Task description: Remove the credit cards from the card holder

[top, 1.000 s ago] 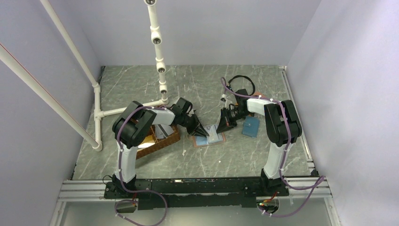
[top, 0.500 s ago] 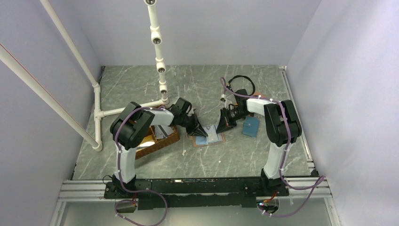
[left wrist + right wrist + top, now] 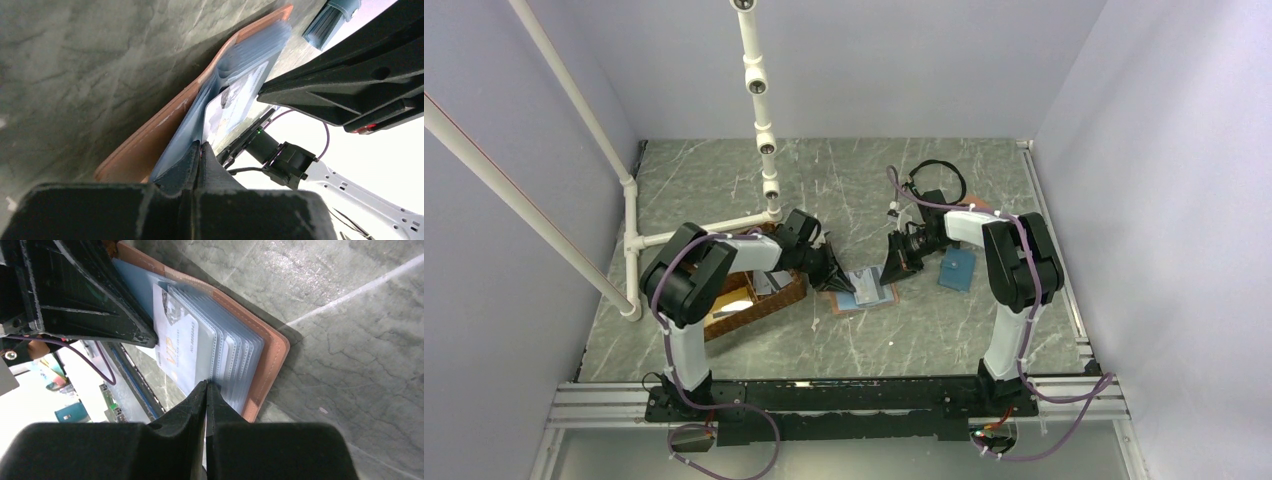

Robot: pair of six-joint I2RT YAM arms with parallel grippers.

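Left wrist and right wrist views: both pincers closed at the open card holder, no card out yet

Nearest the left wrist camera, the left gripper (image 3: 200, 150) had its jaws pressed together, tips at the lower edge of the light-blue pockets. Whether a sleeve or a card edge was nipped between them could not be told. In the right wrist view, the right gripper (image 3: 206, 387) was likewise closed, its tips touching the fanned clear sleeves from the opposite side.

Just beyond both sets of fingers lay the card holder (image 3: 864, 290), open on the marbled table (image 3: 924, 340) between the two arms. One of the credit cards (image 3: 176, 342), pale with printed lettering, sat in the front sleeve, inside the holder.

No card was seen lying loose on the table, so by my reading the extraction had barely begun. The wallet was opened, and every card was left to be drawn.

Farther right, a teal wallet (image 3: 957, 268) lay apart from the holder. Farther left stood a brown basket (image 3: 759, 300).
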